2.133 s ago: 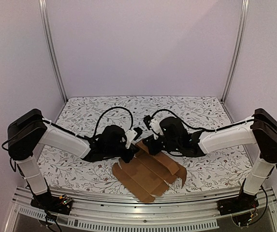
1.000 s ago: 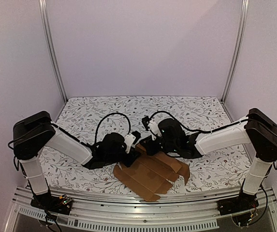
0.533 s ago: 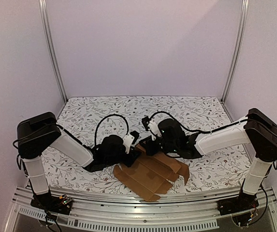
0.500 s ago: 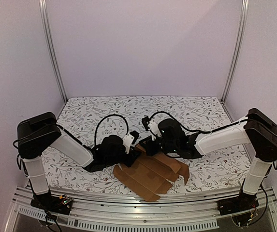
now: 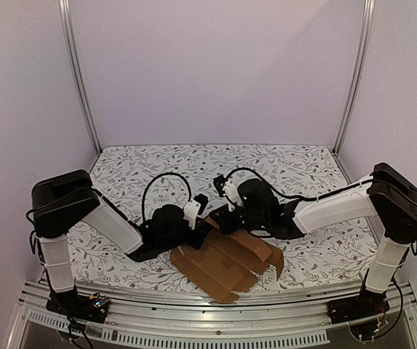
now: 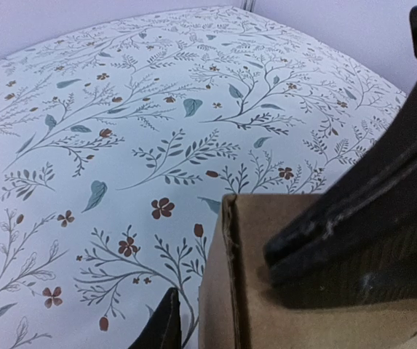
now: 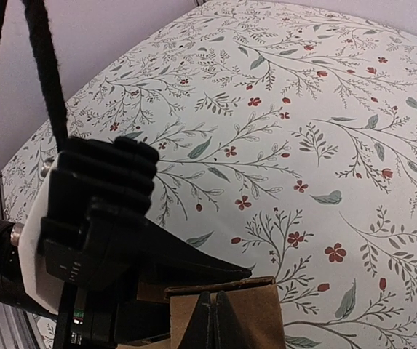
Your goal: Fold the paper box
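Observation:
The paper box [image 5: 226, 265] is a flat brown die-cut sheet lying near the table's front edge, with its far corner flap raised. Both grippers meet at that flap. My left gripper [image 5: 199, 216] is open. In the left wrist view one fingertip [image 6: 166, 323] shows left of the flap's edge [image 6: 295, 320], and the other is hidden. My right gripper [image 7: 212, 320] is shut, its tips against the flap's face [image 7: 255, 313]. It shows as a dark wedge on the flap in the left wrist view [image 6: 361, 218].
The floral tablecloth [image 5: 157, 167] covers the table. Metal frame posts [image 5: 77, 80] stand at the back corners and a rail [image 5: 193, 320] runs along the front edge. Black cables [image 5: 161, 182] loop above both wrists.
Both grippers have hardly moved at the raised flap. The left arm's elbow has swung right. The sheet has shifted slightly.

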`<action>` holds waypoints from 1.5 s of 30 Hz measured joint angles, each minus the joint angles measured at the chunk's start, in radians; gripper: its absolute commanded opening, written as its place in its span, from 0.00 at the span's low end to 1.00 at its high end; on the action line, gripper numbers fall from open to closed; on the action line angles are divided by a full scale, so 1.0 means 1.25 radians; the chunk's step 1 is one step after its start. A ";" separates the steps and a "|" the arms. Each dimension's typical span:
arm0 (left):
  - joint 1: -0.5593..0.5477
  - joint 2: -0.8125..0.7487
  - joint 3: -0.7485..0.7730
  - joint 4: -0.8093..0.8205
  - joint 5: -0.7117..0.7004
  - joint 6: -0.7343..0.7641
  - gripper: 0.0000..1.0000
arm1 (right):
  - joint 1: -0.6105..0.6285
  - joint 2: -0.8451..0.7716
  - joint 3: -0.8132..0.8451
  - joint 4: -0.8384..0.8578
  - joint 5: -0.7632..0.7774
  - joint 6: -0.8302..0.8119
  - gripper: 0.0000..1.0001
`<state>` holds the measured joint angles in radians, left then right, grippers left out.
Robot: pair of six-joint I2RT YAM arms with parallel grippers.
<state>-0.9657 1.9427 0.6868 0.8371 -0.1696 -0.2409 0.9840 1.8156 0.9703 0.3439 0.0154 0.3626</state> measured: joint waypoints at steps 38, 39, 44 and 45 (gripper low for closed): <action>-0.036 0.027 -0.025 0.076 -0.101 0.022 0.29 | 0.014 0.006 0.010 -0.011 0.010 0.033 0.00; -0.036 0.031 -0.025 0.082 -0.102 0.023 0.25 | 0.014 0.006 0.010 -0.011 0.010 0.033 0.00; -0.036 0.059 -0.018 0.099 -0.103 0.030 0.11 | 0.015 0.006 0.010 -0.011 0.013 0.034 0.00; -0.036 0.064 -0.015 0.101 -0.102 0.030 0.08 | 0.016 0.006 0.010 -0.011 0.014 0.034 0.00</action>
<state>-1.0111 2.0224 0.6685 0.9630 -0.2966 -0.2035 1.0035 1.8229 0.9825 0.3302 0.0326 0.4057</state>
